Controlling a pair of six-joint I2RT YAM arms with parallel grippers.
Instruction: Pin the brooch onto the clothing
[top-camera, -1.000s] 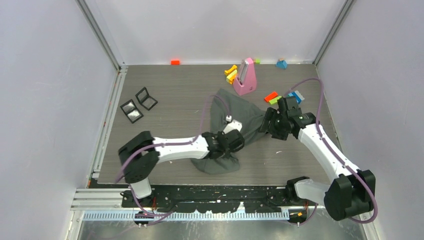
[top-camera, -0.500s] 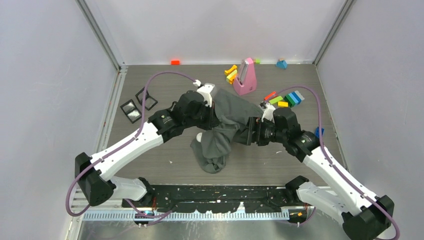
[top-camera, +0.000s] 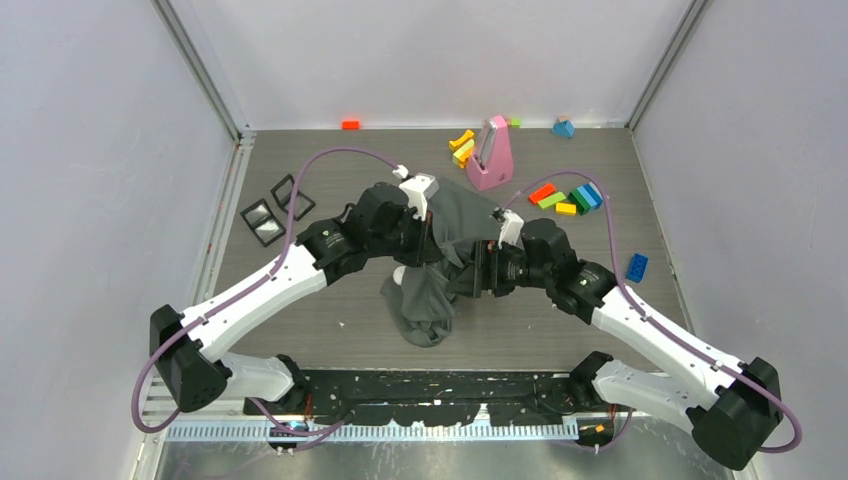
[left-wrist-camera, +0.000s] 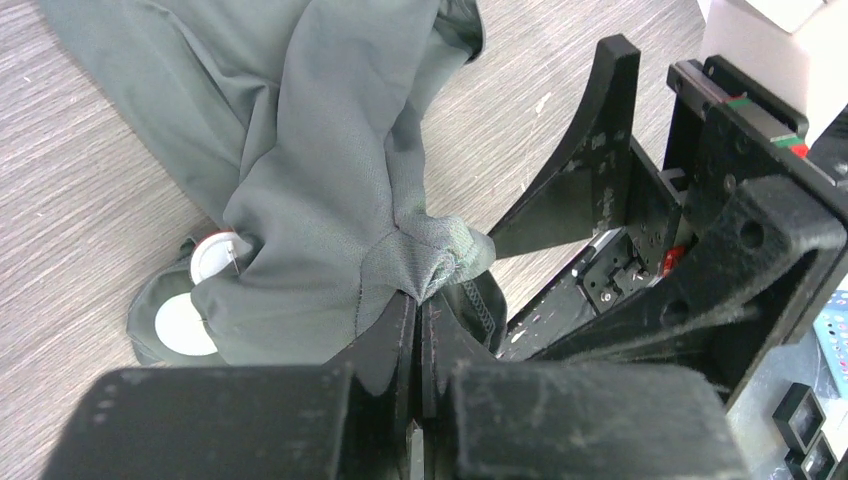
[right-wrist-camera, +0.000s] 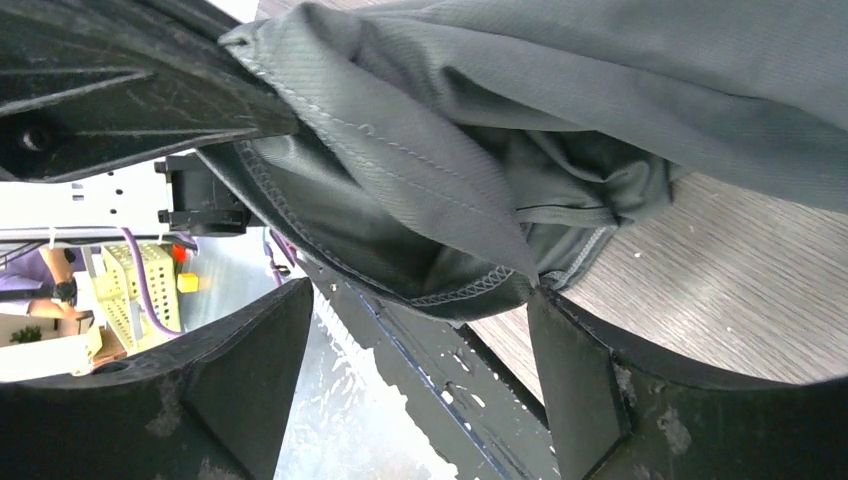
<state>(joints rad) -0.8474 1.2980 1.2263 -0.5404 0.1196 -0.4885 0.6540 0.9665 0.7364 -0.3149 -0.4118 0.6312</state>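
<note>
Grey wood-grain table (top-camera: 300, 300), pale walls around. Dark grey soft-fabric T-shirt (top-camera: 428, 298) bunched mid-table, one fold held up off surface. Left gripper (left-wrist-camera: 415, 305) clamped tight on that fold, seam pinched between fingers. Right gripper (right-wrist-camera: 420, 295) spread wide, fingers either side of stitched hem, nothing gripped. Small white round brooch (left-wrist-camera: 213, 256) seen at shirt's left edge, touching fabric. Pink wedge-shaped stand (top-camera: 490, 155) noted at far side.

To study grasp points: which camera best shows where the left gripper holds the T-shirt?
Left wrist: the left gripper pinches a seamed fold of the T-shirt. Top external shows bunched cloth, the grip hidden; right wrist shows hems close up.
</note>
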